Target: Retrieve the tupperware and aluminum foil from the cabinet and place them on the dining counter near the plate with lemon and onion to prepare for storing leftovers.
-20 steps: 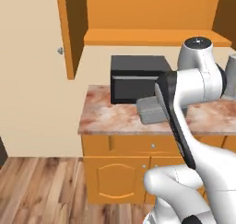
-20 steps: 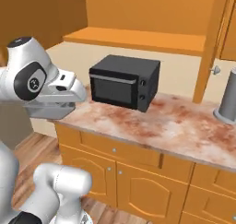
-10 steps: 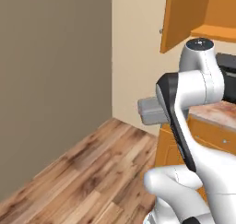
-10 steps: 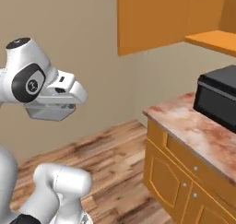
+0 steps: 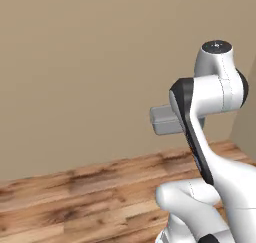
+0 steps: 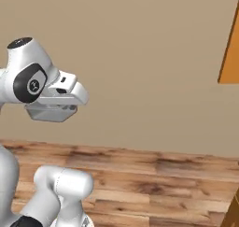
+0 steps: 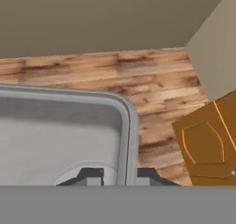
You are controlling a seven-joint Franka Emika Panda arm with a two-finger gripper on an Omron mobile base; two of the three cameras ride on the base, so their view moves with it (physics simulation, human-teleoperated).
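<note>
The gripper is closed narrow on the right wall of the tupperware, with one fingertip inside the rim and the other outside it. The tupperware is carried in the air, above the wooden floor, with nothing under it. In the left base view the tupperware is a grey box that sticks out to the left of the forearm; in the right base view it hangs just under the hand. Its long axis runs away from the fingers, across the hand view. The base faces a bare beige wall, and only an orange cabinet door is near. The counter is not visible, so I cannot tell which way it lies.
</note>
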